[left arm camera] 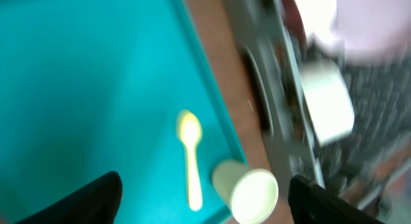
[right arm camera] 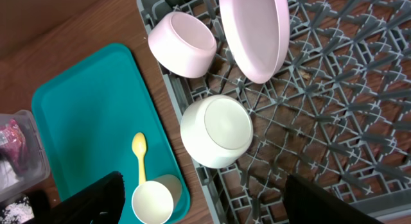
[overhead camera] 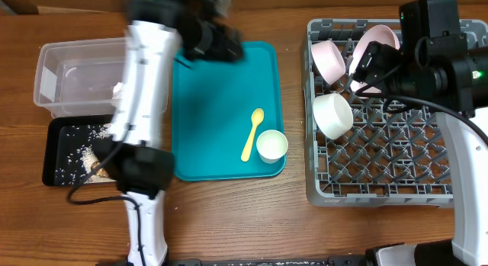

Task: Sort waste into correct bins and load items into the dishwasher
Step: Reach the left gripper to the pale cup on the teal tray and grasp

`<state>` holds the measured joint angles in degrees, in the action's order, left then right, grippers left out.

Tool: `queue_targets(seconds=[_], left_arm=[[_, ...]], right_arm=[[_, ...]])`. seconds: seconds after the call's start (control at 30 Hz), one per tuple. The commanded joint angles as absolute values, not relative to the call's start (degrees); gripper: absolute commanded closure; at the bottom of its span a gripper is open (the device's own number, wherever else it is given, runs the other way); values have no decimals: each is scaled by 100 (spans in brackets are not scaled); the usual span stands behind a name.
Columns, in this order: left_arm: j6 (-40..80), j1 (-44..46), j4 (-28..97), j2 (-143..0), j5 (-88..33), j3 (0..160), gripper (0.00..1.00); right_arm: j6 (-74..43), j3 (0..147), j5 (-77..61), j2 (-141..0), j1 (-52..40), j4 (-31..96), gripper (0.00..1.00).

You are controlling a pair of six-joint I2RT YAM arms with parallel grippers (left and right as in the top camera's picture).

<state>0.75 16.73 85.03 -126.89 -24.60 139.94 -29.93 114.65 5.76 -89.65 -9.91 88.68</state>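
Observation:
Both of my grippers are open and hold nothing. My left gripper hovers, blurred, over the far end of the teal tray. In its wrist view the yellow spoon and the small white cup lie on that tray ahead of the left gripper. My right gripper hangs above the grey dish rack. The rack holds a pinkish plate on edge, a pinkish bowl and an upturned white bowl. Rice grains lie in the black tray.
The clear tub stands at the far left behind the black tray, with something reddish inside it. My left arm crosses over both bins. A strip of bare wood separates the teal tray from the rack.

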Motion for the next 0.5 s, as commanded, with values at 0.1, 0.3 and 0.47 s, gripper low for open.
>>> queue_targets(seconds=[0.1,0.3,0.47], left_arm=[[-561,2842,8388,-12722,-1603,13041,16],[-189,3262,8095,-12722,-1041,12031,25],[154,3153,8250,-12722,-991,11734,31]], right_arm=[[-2956,11546,486,-8954,-1044,8930,18],[-2956,11546,486,-8954,-1044,8989,18],[-2956,11546,489,-8954,-1044,8993,18]])
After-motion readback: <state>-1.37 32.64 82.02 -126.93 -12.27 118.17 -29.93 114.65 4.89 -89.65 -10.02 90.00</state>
